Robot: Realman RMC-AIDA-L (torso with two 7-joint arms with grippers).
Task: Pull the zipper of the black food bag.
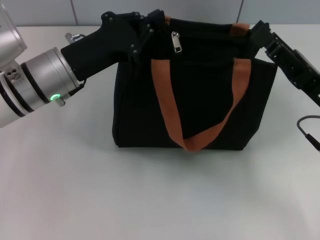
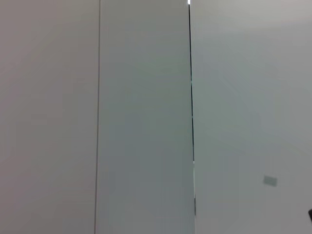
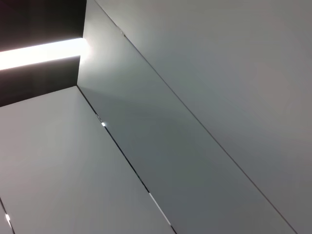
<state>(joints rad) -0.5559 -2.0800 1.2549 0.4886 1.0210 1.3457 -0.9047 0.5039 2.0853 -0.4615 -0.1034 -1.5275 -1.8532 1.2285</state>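
The black food bag stands upright in the middle of the white table, with one orange-brown strap handle hanging down its front. The small silver zipper pull hangs near the top edge, left of the bag's centre. My left gripper is at the bag's top left corner, just left of the zipper pull. My right gripper is at the bag's top right corner, beside the strap end. Both are black against the black fabric. The wrist views show only wall and ceiling panels.
A small metal object is fixed to my left arm. A black cable loops at the right edge. The white table stretches in front of the bag.
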